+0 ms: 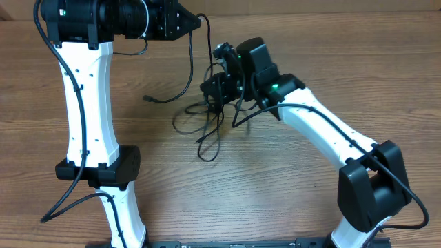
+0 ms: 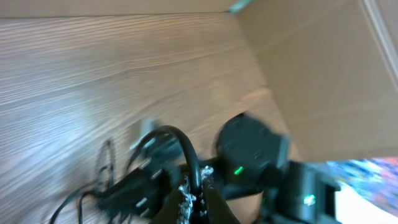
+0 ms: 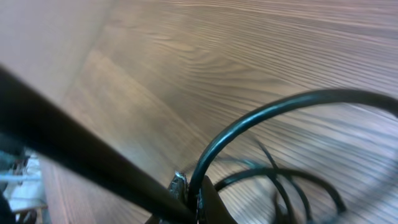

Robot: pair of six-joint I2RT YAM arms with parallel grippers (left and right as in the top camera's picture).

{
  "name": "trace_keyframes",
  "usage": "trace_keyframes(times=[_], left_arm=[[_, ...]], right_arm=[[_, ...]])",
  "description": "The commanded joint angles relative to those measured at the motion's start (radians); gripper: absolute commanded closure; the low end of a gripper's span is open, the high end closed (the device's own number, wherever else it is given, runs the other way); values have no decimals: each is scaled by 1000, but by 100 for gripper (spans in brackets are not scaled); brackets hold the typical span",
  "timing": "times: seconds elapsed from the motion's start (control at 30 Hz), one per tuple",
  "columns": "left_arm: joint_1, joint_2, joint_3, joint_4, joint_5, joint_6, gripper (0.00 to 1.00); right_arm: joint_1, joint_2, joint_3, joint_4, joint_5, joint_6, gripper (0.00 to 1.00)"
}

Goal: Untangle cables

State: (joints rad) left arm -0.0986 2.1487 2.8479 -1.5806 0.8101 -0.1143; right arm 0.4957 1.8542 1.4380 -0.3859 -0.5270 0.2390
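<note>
My left claw (image 1: pixel 196 21) is up over the far edge of the brown wood-grain tabletop (image 1: pixel 275 200), and in its wrist view the claw (image 2: pixel 194 188) is pinched tight on a raised black strand (image 2: pixel 180 140), which bows up in a hoop just past my fingertips (image 2: pixel 183 194). From overhead that raised black strand (image 1: pixel 191 65) drops from the claw in two runs: one curves down toward the left edge and ends in a small plug hanging in the air, and the other falls straight into the tangle of thin black cables (image 1: pixel 207 120). The tangle is around the middle of the tabletop, a little nearer the far edge, with loose loops hanging from my right claw and one narrow loop trailing toward the near edge. My right claw (image 1: pixel 215 86) is raised above the tabletop at the far side of the tangle. Its wrist view is blurred, yet the claw (image 3: pixel 189 190) is plainly closed on an arching black strand (image 3: pixel 280 106) that sweeps up and away to the right; more dark loops hang beyond it, and a thick dark bar crosses the lower left, too smeared for me to say what it is
</note>
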Motion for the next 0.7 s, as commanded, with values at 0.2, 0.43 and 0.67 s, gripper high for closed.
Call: trace_keyframes(times=[0.2,0.43,0.67], left_arm=[[-8,-31,18,-7,-162,51,1],[-20,-38,18,-8,-156,93,0],[-36,-80,18,-12,-163,92,0]], right_arm=[[-181,-79,22,-68,-51,-11,23],[-228,-77,22,-170,18,-49,0],[-181,-60,-31,-164,174,25,0]])
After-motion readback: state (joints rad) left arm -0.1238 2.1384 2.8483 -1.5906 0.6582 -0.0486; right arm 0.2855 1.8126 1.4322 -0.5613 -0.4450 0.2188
